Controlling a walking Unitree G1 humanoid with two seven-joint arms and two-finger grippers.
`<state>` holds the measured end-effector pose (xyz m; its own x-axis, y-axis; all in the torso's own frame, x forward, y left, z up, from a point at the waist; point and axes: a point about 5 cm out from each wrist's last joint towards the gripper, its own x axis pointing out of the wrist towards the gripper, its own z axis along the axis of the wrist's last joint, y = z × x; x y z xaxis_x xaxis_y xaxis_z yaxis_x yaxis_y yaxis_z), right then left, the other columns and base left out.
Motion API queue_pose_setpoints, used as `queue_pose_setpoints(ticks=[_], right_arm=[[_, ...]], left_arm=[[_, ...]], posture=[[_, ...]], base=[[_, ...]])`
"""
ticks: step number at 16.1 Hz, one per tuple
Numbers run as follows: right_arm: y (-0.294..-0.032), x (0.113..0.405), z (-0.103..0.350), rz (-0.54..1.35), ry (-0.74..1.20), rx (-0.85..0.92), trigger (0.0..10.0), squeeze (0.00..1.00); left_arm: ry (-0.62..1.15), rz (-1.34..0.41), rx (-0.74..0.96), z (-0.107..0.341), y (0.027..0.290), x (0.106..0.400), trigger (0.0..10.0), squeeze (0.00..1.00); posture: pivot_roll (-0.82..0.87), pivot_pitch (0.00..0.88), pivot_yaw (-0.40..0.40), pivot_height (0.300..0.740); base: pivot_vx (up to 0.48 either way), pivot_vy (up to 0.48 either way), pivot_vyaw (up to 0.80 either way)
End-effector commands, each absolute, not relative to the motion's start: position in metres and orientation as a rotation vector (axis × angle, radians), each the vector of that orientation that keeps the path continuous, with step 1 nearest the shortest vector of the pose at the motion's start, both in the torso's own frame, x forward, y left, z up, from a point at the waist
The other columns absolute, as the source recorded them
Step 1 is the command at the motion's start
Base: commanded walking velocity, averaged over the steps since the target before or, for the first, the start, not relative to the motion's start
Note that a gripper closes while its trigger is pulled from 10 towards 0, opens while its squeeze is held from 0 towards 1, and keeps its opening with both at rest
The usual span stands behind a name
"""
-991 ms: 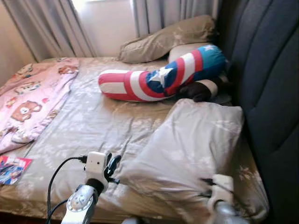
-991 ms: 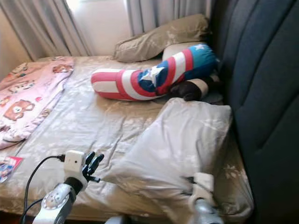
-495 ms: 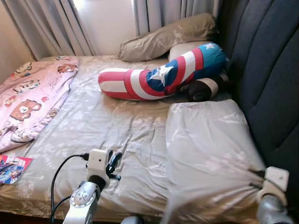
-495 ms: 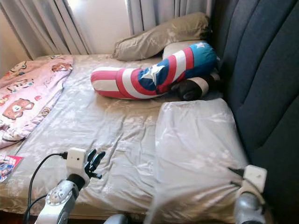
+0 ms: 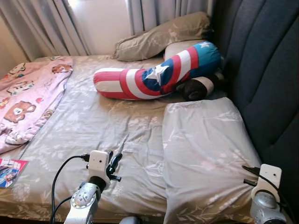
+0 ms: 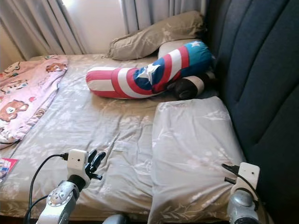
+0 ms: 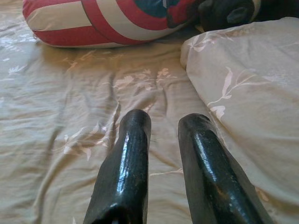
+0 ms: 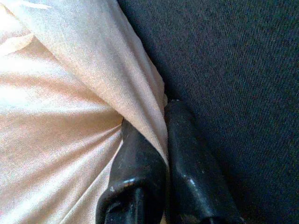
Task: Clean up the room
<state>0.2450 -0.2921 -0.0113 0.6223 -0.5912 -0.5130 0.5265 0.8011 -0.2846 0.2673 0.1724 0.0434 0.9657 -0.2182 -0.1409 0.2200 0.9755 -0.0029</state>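
A beige floral pillow [image 5: 205, 144] lies flat on the bed's right side, along the dark headboard [image 5: 266, 70]. My right gripper [image 5: 250, 175] is at its near right corner, shut on a fold of the pillow's fabric [image 8: 140, 93] right beside the headboard. My left gripper [image 5: 113, 165] hovers over the beige sheet [image 7: 70, 107] near the bed's front edge, left of the pillow. It is open, with nothing between its fingers [image 7: 135, 130].
A red, white and blue star bolster [image 5: 154, 77] lies across the middle of the bed, with a dark plush [image 5: 198, 87] in front of its right end and a tan pillow [image 5: 163, 37] behind it. A pink bear blanket [image 5: 28, 98] covers the left side. A colourful booklet [image 5: 10, 170] lies at the front left.
The pillow has swung from a diagonal, partly lifted pose to lying flat along the headboard. My right gripper moved right with it. The left gripper has stayed put.
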Motion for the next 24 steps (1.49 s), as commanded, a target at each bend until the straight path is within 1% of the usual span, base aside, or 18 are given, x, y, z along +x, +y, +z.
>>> queue_pose_setpoints(ticks=[1, 2, 6, 8, 9, 10, 11, 12, 13, 14, 15, 18, 20, 22, 24], right_arm=[[-0.288, 0.254, -0.005, -0.627, 0.586, -0.107, 10.0, 0.12], [-0.286, 0.257, -0.002, -0.607, 0.561, -0.134, 10.0, 1.00], [-0.278, 0.270, 0.010, -0.533, 0.461, -0.239, 10.0, 1.00], [-0.269, 0.277, 0.015, -0.471, 0.394, -0.209, 10.0, 1.00], [-0.249, 0.287, 0.021, -0.328, 0.307, -0.142, 10.0, 0.55], [-0.236, 0.291, 0.022, -0.242, 0.284, -0.089, 10.0, 0.00], [-0.232, 0.292, 0.022, -0.216, 0.278, -0.074, 10.0, 0.00], [-0.222, 0.293, 0.021, -0.169, 0.266, -0.031, 10.0, 0.00], [-0.219, 0.293, 0.019, -0.160, 0.277, -0.026, 10.0, 0.00], [-0.218, 0.292, 0.019, -0.157, 0.275, -0.027, 10.0, 0.00], [-0.215, 0.290, 0.016, -0.135, 0.274, 0.034, 10.0, 0.00], [-0.210, 0.284, 0.004, -0.125, 0.345, 0.066, 10.0, 0.00], [-0.198, 0.276, -0.008, -0.106, 0.401, 0.136, 10.0, 0.00], [-0.183, 0.263, -0.023, -0.025, 0.480, 0.119, 10.0, 0.00], [-0.183, 0.253, -0.032, -0.005, 0.533, 0.103, 10.0, 0.00]], left_arm=[[0.134, -0.209, 0.028, 0.045, 0.178, 0.269, 10.0, 0.00], [0.134, -0.209, 0.029, 0.045, 0.178, 0.269, 10.0, 0.00], [0.138, -0.209, 0.022, 0.042, 0.177, 0.268, 10.0, 0.00], [0.138, -0.209, 0.017, 0.042, 0.176, 0.267, 10.0, 0.00], [0.139, -0.200, 0.011, 0.041, 0.177, 0.267, 10.0, 0.00], [0.140, -0.181, -0.004, 0.040, 0.179, 0.267, 10.0, 0.00], [0.141, -0.170, -0.013, 0.039, 0.181, 0.267, 10.0, 0.00], [0.160, -0.092, -0.080, 0.033, 0.189, 0.267, 10.0, 0.00], [0.175, -0.043, -0.130, 0.029, 0.195, 0.266, 10.0, 0.00], [0.180, -0.030, -0.147, 0.027, 0.196, 0.265, 10.0, 0.00], [0.205, -0.018, -0.163, 0.021, 0.199, 0.263, 10.0, 0.00], [0.241, 0.001, -0.201, 0.013, 0.199, 0.261, 10.0, 0.00], [0.266, 0.004, -0.221, 0.007, 0.197, 0.261, 10.0, 0.00], [0.317, -0.018, -0.239, -0.003, 0.191, 0.261, 10.0, 0.00], [0.374, -0.015, -0.234, -0.013, 0.191, 0.258, 10.0, 0.00]], posture=[[0.03, 0.000, 0.054, 0.670], [0.03, 0.000, 0.053, 0.670], [0.02, 0.000, 0.048, 0.670], [0.02, 0.000, 0.047, 0.670], [0.02, 0.000, 0.046, 0.670], [0.02, 0.000, 0.046, 0.670], [0.02, 0.000, 0.044, 0.670], [0.02, 0.000, 0.042, 0.670], [0.02, 0.000, 0.043, 0.670], [0.01, 0.000, 0.041, 0.674], [0.01, 0.000, 0.041, 0.689], [0.01, 0.000, 0.037, 0.719], [0.01, 0.000, 0.039, 0.739], [0.02, 0.000, 0.032, 0.740], [0.01, 0.000, 0.031, 0.740]], base=[[0.000, 0.000, 0.00], [0.000, 0.000, 0.00], [0.000, 0.000, 0.00], [0.000, 0.000, 0.00], [0.000, 0.000, 0.00], [0.000, 0.000, 0.00], [0.000, 0.000, 0.00], [0.000, 0.000, 0.00], [0.000, 0.000, 0.00], [0.000, 0.000, 0.00], [0.000, 0.000, 0.00], [0.000, 0.000, 0.00], [0.000, 0.000, 0.00], [0.000, 0.000, 0.00], [0.000, 0.000, 0.00]])
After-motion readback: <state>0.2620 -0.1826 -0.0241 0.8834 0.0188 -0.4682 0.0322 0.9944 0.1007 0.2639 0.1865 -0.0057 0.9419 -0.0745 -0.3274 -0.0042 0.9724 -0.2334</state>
